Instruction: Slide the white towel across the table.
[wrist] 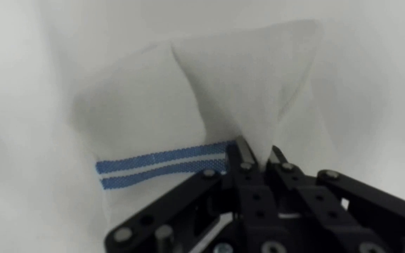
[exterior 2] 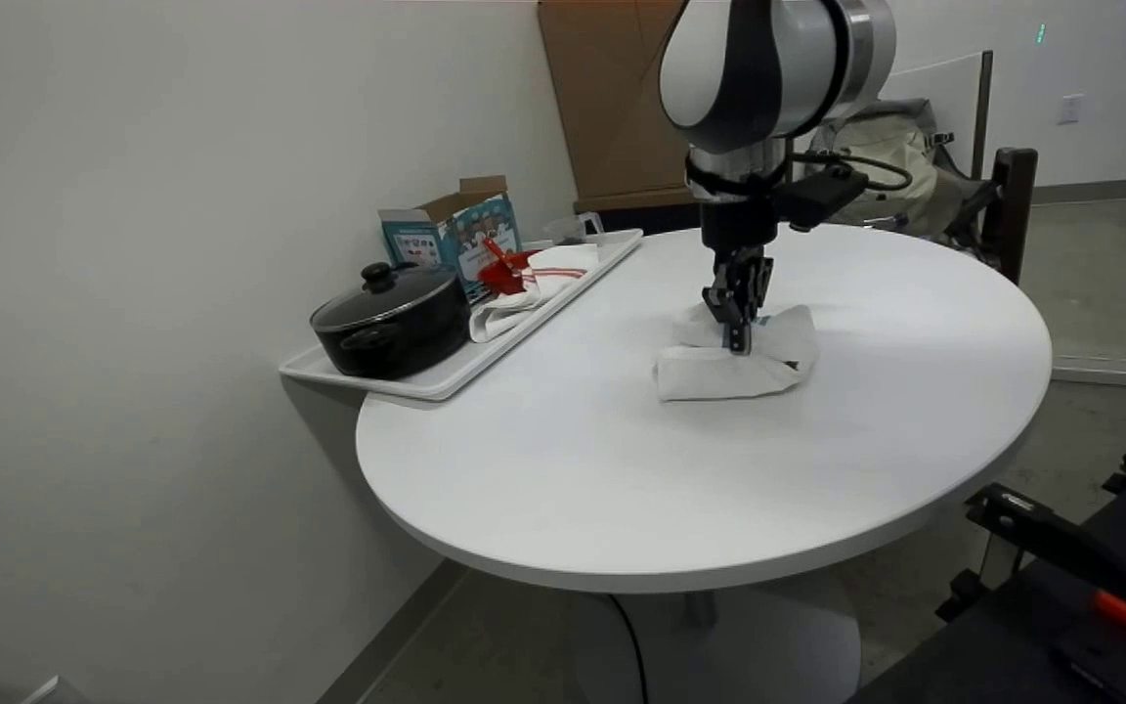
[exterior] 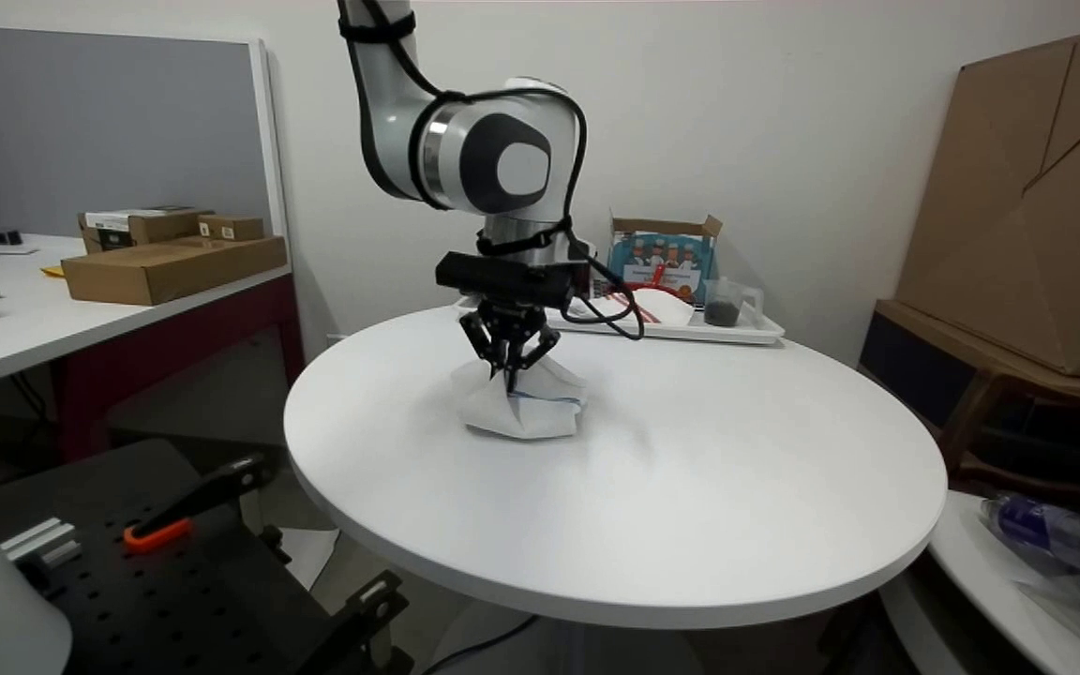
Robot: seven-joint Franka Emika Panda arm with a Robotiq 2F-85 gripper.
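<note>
The white towel [exterior: 535,420] lies folded and rumpled on the round white table [exterior: 709,506], towards its far left part in an exterior view. In an exterior view the towel [exterior 2: 719,378] is right of the table's middle. My gripper [exterior: 509,373] points down into the towel; its fingertips also show there [exterior 2: 739,337]. In the wrist view the towel [wrist: 142,116] has a blue double stripe, and a fold of it is pinched between the nearly closed fingers [wrist: 257,154]. The towel's underside and the cloth deep between the fingers are hidden.
A white tray [exterior 2: 470,376] stands along the wall at the table's edge. It holds a black lidded pot [exterior 2: 389,325], an open blue box [exterior 2: 475,240], a red utensil [exterior 2: 507,269], a red-striped cloth [exterior 2: 539,288] and a clear cup [exterior: 727,305].
</note>
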